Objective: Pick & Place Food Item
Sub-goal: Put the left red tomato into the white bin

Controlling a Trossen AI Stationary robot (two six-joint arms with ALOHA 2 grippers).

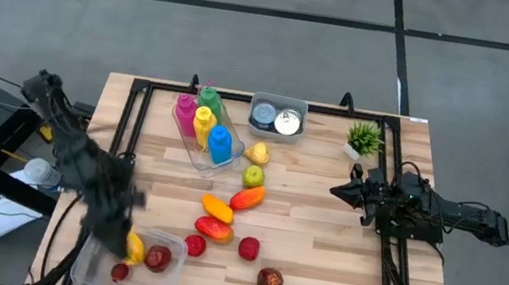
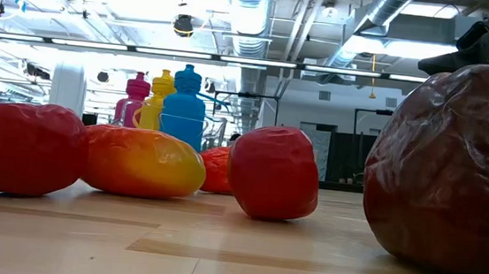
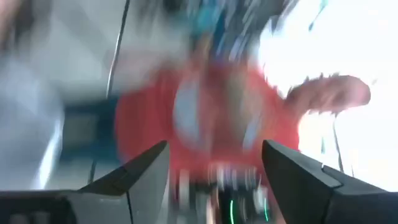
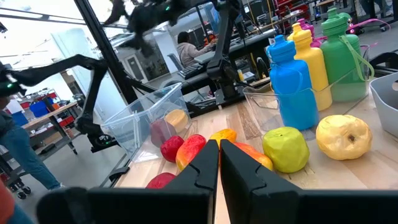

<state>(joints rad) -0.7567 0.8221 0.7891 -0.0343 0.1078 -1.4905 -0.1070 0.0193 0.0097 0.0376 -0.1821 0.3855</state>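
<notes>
As both arms work a light wooden table [image 1: 322,234], the left arm sits over the near left corner and the right arm waits at the right edge. A clear tub [image 1: 168,246] at the near left corner holds a yellow fruit [image 1: 135,247] and two dark red fruits. More loose fruit lies mid-table, including a red apple [image 1: 249,249], with a tray of coloured bottles [image 1: 202,125] farther back. The left gripper [image 1: 114,204] is well above the tub's rim, fingers spread and, as far as the blurred wrist view shows, holding nothing. The right gripper [image 4: 219,163] is pressed together and empty. Risk, judged from this: the left arm is moving quickly but well above the tub; if it came down at that speed, it could clip the rim and tip the fruit out.
</notes>
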